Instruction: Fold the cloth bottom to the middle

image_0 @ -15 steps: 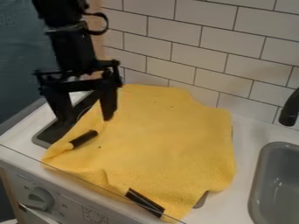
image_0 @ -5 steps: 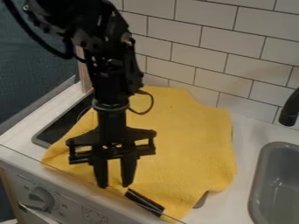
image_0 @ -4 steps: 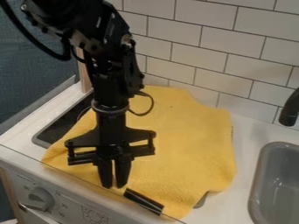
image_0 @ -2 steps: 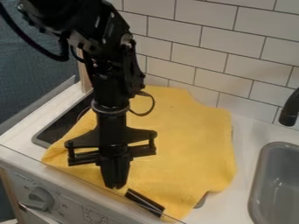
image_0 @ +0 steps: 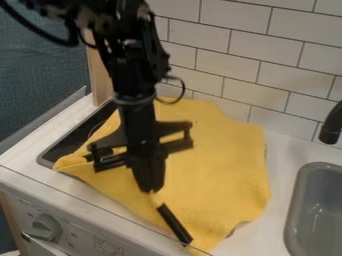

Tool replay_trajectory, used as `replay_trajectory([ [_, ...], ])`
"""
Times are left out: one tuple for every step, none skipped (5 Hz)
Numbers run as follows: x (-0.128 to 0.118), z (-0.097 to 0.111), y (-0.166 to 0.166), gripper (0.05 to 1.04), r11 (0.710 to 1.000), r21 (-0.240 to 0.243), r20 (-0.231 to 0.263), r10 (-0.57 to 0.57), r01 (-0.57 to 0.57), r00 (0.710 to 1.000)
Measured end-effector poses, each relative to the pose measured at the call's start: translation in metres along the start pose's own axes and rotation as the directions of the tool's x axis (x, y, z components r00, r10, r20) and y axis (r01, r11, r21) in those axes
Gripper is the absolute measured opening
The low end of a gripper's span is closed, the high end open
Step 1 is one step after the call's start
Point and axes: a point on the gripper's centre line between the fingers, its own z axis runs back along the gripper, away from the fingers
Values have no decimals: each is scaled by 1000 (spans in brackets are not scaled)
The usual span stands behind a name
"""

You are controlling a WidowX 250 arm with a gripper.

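The gripper (image_0: 152, 191) hangs over the lower left part of the yellow cloth (image_0: 217, 160). Its fingers are closed together on the cloth's bottom edge, which is pulled up to their tips. The cloth lies spread over the stove top, with its left corner near the counter's front edge and its lower corner hanging at the front. A black strip (image_0: 175, 224) shows just below the fingertips, running down to the right. The arm hides part of the cloth's upper left.
A grey sink (image_0: 316, 210) is at the right, with a black faucet (image_0: 331, 125) above it. White tiles (image_0: 267, 60) rise behind the counter. A stove knob (image_0: 45, 228) sits on the front panel at lower left. The dark stove top (image_0: 77, 137) shows left of the cloth.
The gripper came down to the cloth's front edge and shut, then moved up and to the right. The cloth's bottom edge moved with it, and the black strip now stands steeper.
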Motion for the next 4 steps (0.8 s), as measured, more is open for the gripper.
replay_trajectory([
  [22,24,-20,47,996,-79,35,47,-44,998],
  [46,36,-32,47,981,-150,49,134,-125,990],
  [80,41,-43,47,955,-182,53,247,-234,968],
  [106,24,-48,47,928,-143,57,355,-344,933],
])
